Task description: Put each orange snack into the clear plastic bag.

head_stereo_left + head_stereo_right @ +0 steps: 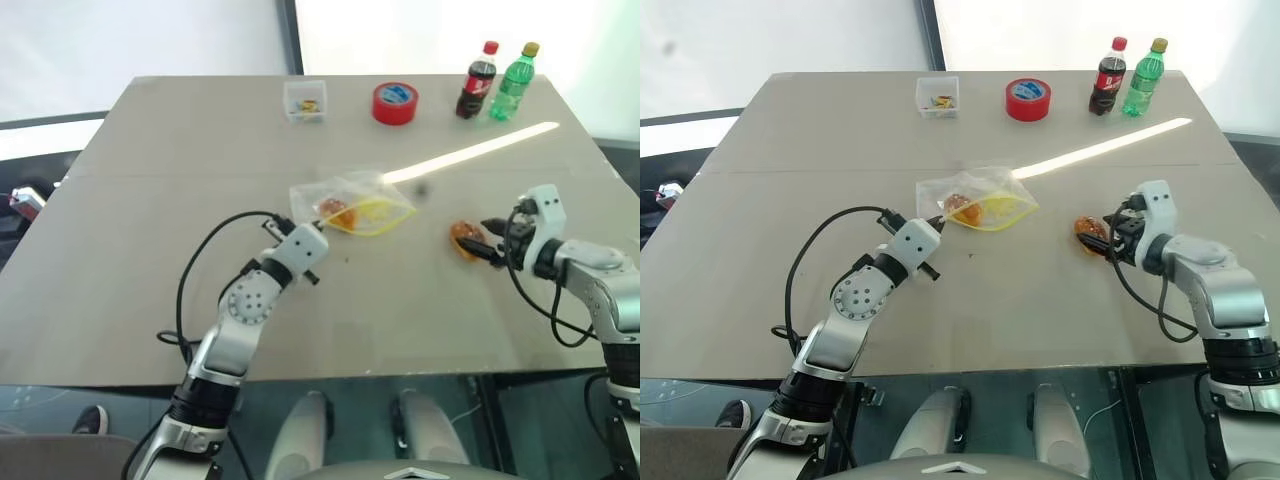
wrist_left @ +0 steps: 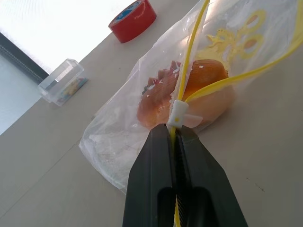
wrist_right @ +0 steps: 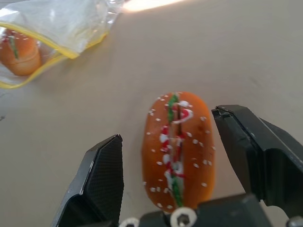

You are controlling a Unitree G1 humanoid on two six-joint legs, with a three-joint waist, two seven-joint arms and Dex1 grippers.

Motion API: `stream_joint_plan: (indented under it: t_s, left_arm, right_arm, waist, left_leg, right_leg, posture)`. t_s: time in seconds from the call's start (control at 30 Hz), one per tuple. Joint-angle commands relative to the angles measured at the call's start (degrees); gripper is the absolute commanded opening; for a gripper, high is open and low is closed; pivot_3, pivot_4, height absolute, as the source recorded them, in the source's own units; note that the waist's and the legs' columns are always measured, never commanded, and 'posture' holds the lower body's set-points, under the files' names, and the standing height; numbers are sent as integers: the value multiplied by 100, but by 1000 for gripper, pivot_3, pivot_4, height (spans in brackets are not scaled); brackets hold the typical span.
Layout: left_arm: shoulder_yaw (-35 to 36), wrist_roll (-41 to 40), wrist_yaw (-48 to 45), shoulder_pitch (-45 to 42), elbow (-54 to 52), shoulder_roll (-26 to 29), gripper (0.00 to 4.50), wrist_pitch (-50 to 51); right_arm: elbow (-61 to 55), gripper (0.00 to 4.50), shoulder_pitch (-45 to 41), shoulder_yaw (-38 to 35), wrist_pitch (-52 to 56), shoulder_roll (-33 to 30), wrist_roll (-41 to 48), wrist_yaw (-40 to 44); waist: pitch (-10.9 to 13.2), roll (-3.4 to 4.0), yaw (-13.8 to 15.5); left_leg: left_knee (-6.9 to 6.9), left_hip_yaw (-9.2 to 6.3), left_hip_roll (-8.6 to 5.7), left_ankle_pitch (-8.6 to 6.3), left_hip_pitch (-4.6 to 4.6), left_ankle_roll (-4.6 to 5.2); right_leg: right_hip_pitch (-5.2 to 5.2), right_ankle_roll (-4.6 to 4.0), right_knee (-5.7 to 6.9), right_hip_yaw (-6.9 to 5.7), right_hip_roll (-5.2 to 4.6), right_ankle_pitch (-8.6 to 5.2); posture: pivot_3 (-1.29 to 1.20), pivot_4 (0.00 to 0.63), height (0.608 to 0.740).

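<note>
- Beige counter (image 1: 150,200) fills the scene, with a bright strip of light running across its far half.
- Right claw (image 3: 173,161) stands wide, one finger on each side of the loose orange snack (image 3: 177,146). The snack lies flat on the counter, untouched, with a gap to each finger.
- Recommended grasp: centre the snack between the fingers before closing. Close across its short width, since the glossy oval would likely slip out of a skewed or endwise pinch.
- Left claw (image 2: 175,137) is clamped flat on the yellow seal strip of the clear plastic bag (image 1: 352,205), next to the white slider.
- The other orange snack (image 2: 208,90) already sits inside the bag, near its mouth.
- Recommended delivery: the mouth appears only partly spread, so approach it low and along the opening. A descent from above risks pressing the film shut.
- Right wrist view resolves the sesame and red-green icing on the loose snack, and the clearance at each finger; the head views give only an orange spot at the claw.
- Head views alone show the whole far row: small clear box (image 1: 305,101), red tape roll (image 1: 395,103), cola bottle (image 1: 478,80), green bottle (image 1: 513,82).
</note>
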Motion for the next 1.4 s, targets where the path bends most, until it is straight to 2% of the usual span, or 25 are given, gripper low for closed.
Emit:
stream_joint_plan:
  t_s: [0.03,0.27,0.37,0.4,0.43,0.47,0.53,0.57,0.8,1.03,1.27,1.4]
  left_arm:
    - [39,-20,60,-32,-92,19,0,-138]
    - [9,-24,34,-105,-8,26,0,-190]
    - [6,-27,24,-127,12,30,0,-200]
    - [6,-30,19,-131,16,34,0,-203]
    - [5,-30,17,-132,18,35,0,-203]
    - [4,-30,14,-132,18,35,0,-203]
    - [-3,-28,11,-131,20,36,0,-207]
    - [-4,-26,12,-130,20,37,0,-209]
    - [-10,6,42,-153,41,25,0,-192]
    - [-12,10,44,-141,27,24,0,-196]
    - [-77,43,33,-119,-54,15,0,-185]
    - [-44,86,61,-87,-108,60,0,-180]
  right_arm:
    - [-148,3576,307,-251,275,76,157,-161]
    - [-488,3576,560,-58,504,171,221,-235]
    - [-426,2759,537,-80,422,187,158,-301]
    - [-412,2225,524,-71,381,176,129,-303]
    - [-392,1954,508,-67,337,168,94,-313]
    - [-379,1361,500,-59,305,161,71,-311]
    - [-393,454,505,-19,259,135,95,-223]
    - [-394,114,496,-11,241,146,93,-233]
    - [-579,51,288,42,150,224,330,8]
    - [-1227,51,-112,583,451,459,763,319]
    - [-808,51,-641,1063,458,882,608,174]
    - [-865,51,-691,860,619,908,772,99]
  waist:
    - [0,0,13]
    - [-2,0,42]
    - [-2,0,43]
    - [-2,0,44]
    - [-2,0,44]
    - [-2,0,44]
    - [-2,0,43]
    - [-2,0,43]
    - [-2,0,37]
    - [-2,0,10]
    - [-2,0,25]
    - [-2,0,39]
  left_leg:
    - [-1,-1,0,0,0,0]
    - [1,1,-1,0,1,1]
    - [1,1,0,1,2,2]
    - [1,1,0,1,2,2]
    - [1,1,0,1,1,2]
    - [1,1,0,1,1,2]
    - [1,1,0,1,1,2]
    - [1,2,0,1,1,2]
    - [1,2,0,1,1,2]
    - [0,1,1,1,0,2]
    - [1,-2,0,1,-1,2]
    - [0,-2,-1,1,-4,2]
  right_leg:
    - [1,0,-2,-1,0,0]
    - [5,6,-9,2,1,4]
    - [5,7,-10,2,1,4]
    - [5,7,-10,2,1,4]
    - [5,7,-10,2,2,4]
    - [5,7,-11,2,2,4]
    - [5,7,-13,2,2,4]
    - [5,7,-14,2,2,4]
    - [5,8,-15,2,2,4]
    - [5,8,-15,2,2,4]
    - [5,7,-16,-2,2,5]
    - [5,7,-21,-2,0,5]
  posture:
    - [0,150,740]
    - [0,150,740]
    - [0,150,740]
    - [0,150,740]
    - [0,150,740]
    - [0,150,740]
    - [0,150,740]
    - [0,150,740]
    - [0,150,740]
    - [0,150,740]
    - [0,150,740]
    - [0,150,740]
